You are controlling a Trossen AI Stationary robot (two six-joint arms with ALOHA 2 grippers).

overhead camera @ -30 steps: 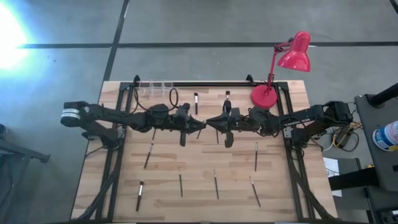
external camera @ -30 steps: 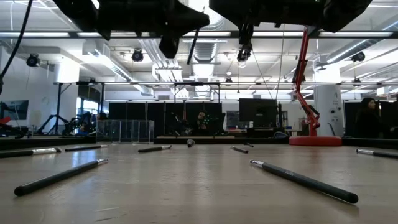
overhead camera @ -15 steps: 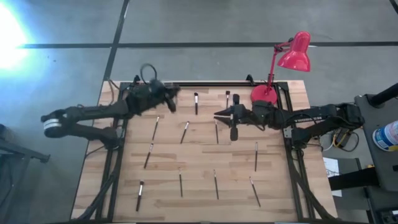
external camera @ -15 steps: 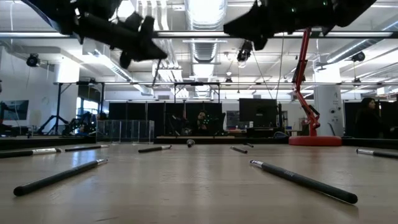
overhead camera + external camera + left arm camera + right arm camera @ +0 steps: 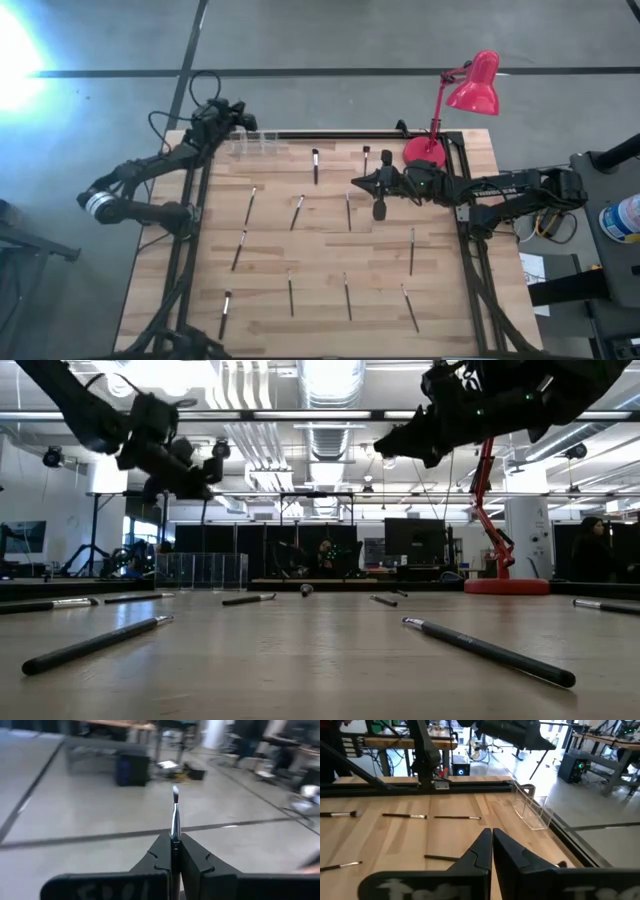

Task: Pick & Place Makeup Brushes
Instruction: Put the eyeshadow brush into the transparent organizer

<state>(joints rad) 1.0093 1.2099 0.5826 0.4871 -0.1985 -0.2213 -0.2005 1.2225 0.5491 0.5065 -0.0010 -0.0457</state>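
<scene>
Makeup brush (image 5: pixel 174 815) clamped upright in left tool (image 5: pixel 222 112) near clear holder (image 5: pixel 254 144) at table (image 5: pixel 330 270) back corner; thin handle may slip or miss slot. Right tool (image 5: pixel 378 190) together, empty, mid-table.

My left tool (image 5: pixel 237 112) is hanging over the counter's (image 5: pixel 140 270) far left corner, just beside the clear holder (image 5: pixel 252 143), with one brush (image 5: pixel 174 815) sticking out of it. My right tool (image 5: pixel 357 184) is hanging near the lamp (image 5: pixel 445 110). The other makeup brushes (image 5: pixel 291 297) are lying spread across the counter.
</scene>
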